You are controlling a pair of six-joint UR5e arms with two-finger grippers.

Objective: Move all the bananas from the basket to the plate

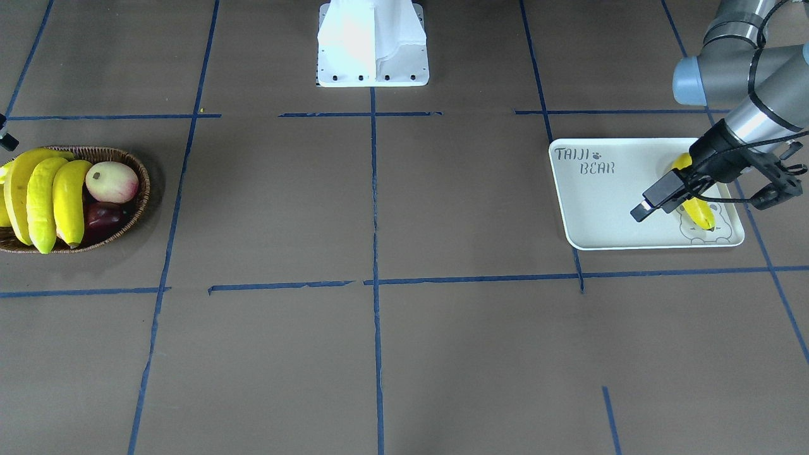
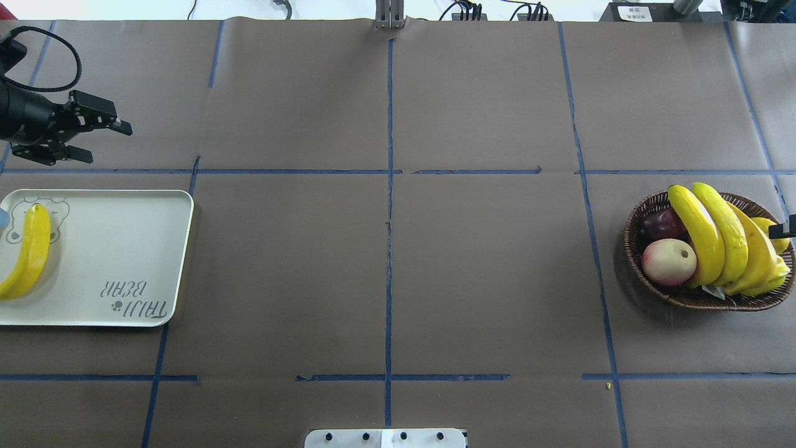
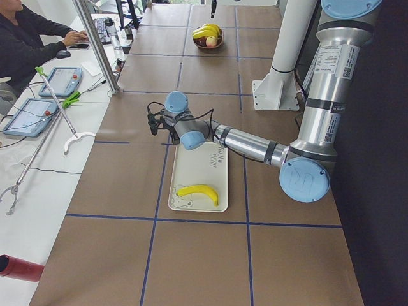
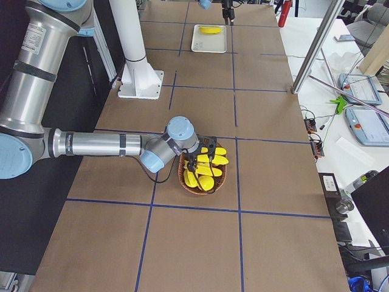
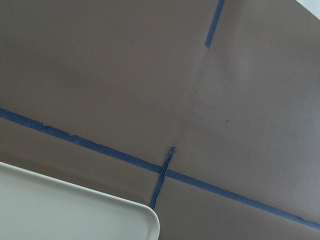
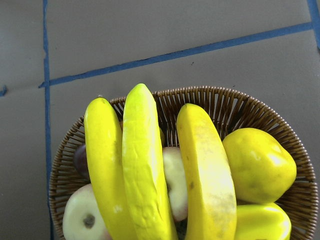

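One yellow banana lies on the white plate, over the bear drawing; it also shows in the front view. My left gripper is open and empty, hovering just beyond the plate's far edge. Three bananas lie side by side across the wicker basket at the far right. They fill the right wrist view. My right gripper is over the basket's outer side. Only a black tip shows in the top view, but the gripper is open.
The basket also holds a pink-cream apple, a dark red fruit and a plump yellow lemon-like fruit. The white robot base stands at the table's middle. An operator sits beside the table.
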